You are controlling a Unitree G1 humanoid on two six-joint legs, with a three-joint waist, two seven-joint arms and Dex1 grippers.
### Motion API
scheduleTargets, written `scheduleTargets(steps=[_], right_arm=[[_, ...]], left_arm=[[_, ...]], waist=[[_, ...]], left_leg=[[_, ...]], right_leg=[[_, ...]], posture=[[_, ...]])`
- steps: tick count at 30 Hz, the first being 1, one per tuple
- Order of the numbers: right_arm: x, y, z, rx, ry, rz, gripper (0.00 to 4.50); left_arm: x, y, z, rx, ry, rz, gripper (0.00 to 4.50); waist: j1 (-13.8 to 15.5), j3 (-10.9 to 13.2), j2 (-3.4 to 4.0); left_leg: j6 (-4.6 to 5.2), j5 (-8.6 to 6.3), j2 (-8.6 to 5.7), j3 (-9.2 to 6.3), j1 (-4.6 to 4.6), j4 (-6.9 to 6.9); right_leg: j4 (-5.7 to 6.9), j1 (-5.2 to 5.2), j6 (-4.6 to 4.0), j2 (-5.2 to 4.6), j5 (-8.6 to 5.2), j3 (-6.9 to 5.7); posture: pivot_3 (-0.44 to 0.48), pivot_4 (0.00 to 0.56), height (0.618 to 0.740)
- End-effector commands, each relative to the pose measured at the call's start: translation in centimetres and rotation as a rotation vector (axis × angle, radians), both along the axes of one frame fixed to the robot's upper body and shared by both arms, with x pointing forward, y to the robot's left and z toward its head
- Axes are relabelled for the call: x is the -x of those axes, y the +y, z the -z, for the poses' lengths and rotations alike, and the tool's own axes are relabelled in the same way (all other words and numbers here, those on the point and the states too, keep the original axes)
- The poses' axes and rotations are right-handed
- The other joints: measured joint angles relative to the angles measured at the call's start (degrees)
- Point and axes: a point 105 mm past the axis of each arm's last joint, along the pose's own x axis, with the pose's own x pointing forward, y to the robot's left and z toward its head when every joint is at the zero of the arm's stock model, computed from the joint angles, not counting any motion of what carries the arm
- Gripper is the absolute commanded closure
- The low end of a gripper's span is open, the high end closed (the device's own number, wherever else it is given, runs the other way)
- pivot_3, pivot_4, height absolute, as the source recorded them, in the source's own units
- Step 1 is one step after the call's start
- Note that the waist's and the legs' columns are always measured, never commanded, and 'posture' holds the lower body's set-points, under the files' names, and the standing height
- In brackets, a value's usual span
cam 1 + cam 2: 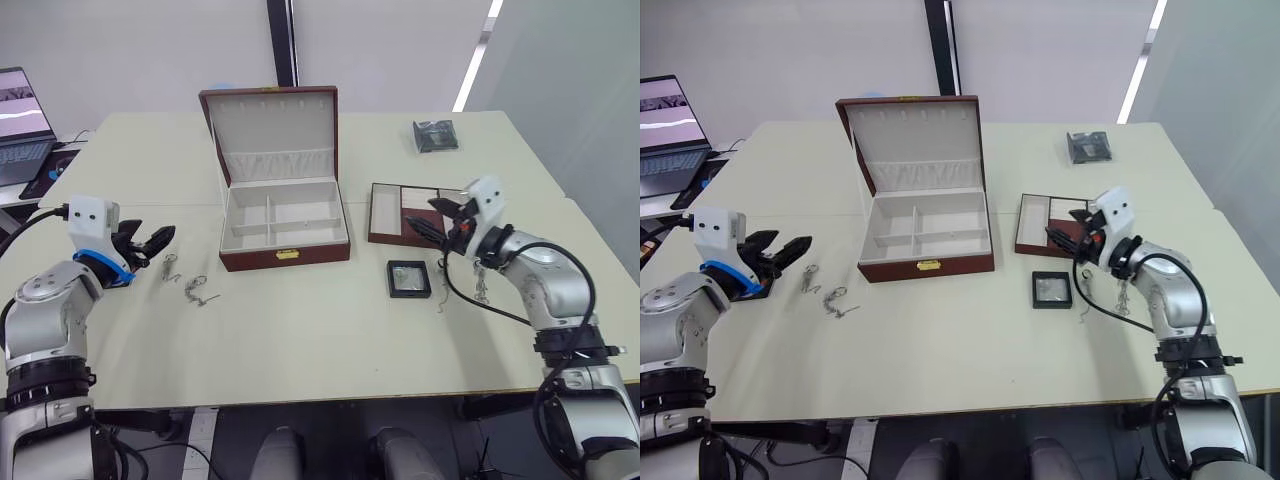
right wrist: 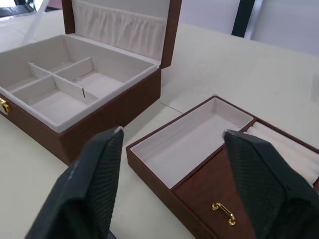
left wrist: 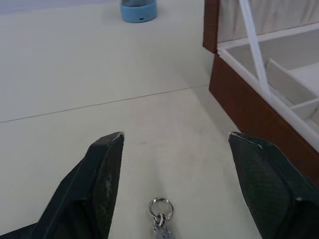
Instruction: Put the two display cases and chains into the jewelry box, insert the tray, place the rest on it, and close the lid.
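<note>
Both my grippers hover open-fingered over the table.
My left gripper [image 1: 152, 240] is beside the chains [image 1: 186, 280]; my right gripper [image 1: 428, 222] hangs above the tray [image 1: 385, 212], jewelry box [image 1: 284, 228] open between.

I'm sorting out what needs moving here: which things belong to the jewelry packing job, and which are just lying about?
Job:
jewelry box with lid open
tray
display case
chains near the left gripper
chain near the right gripper

Lying about:
dark packet
laptop

Cream table [image 1: 330, 340] before pale grey walls; open laptop [image 1: 22, 130] at left.
</note>
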Motion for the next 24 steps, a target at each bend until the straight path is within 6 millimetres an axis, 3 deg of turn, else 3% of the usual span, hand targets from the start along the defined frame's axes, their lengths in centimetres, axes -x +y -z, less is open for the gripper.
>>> scheduleTargets(steps=[1,7,9,18,24], right_arm=[[-1.0,1.6,-0.5,0.046,-0.047,0.007,2.3],[-2.7,4.2,0.7,0.068,-0.024,0.029,3.9],[-2.9,5.3,1.0,0.073,-0.02,0.02,4.46],[-2.7,10.0,1.6,0.099,-0.003,-0.082,4.46],[-1.7,11.5,1.7,0.095,0.008,-0.164,4.46]], left_arm=[[-1.0,0.0,-0.8,-0.021,-0.037,-0.025,2.53],[-2.3,-2.4,1.3,-0.02,0.03,0.055,4.41],[-2.7,-3.2,2.0,-0.022,0.051,0.078,4.5],[-3.8,-6.2,3.1,-0.022,0.08,0.182,4.5],[-3.6,-8.0,3.5,-0.022,0.108,0.281,4.5]], waist=[[0.0,0.0,0.0],[0.03,-0.01,0.0],[0.01,-0.02,-0.01],[-0.08,-0.02,-0.01],[-0.13,-0.02,-0.01]], left_leg=[[0.0,0.0,0.0,0.0,-0.08,0.02],[-0.01,0.02,-0.02,0.06,-0.67,0.29],[-0.01,0.02,-0.01,0.03,-0.67,0.29],[-0.01,0.02,-0.01,0.09,-0.67,0.3],[-0.01,0.02,-0.01,0.09,-0.66,0.3]], right_leg=[[0.01,-0.08,0.0,0.0,0.0,0.0],[0.49,-0.83,0.0,-0.03,0.01,0.05],[0.56,-0.85,-0.01,-0.02,0.01,0.03],[0.69,-0.95,0.0,-0.01,0.0,0.05],[0.71,-0.95,0.0,0.0,0.0,0.05]], posture=[[0.0,0.15,0.74],[0.0,0.15,0.74],[0.0,0.15,0.74],[0.0,0.15,0.74],[0.0,0.15,0.74]])
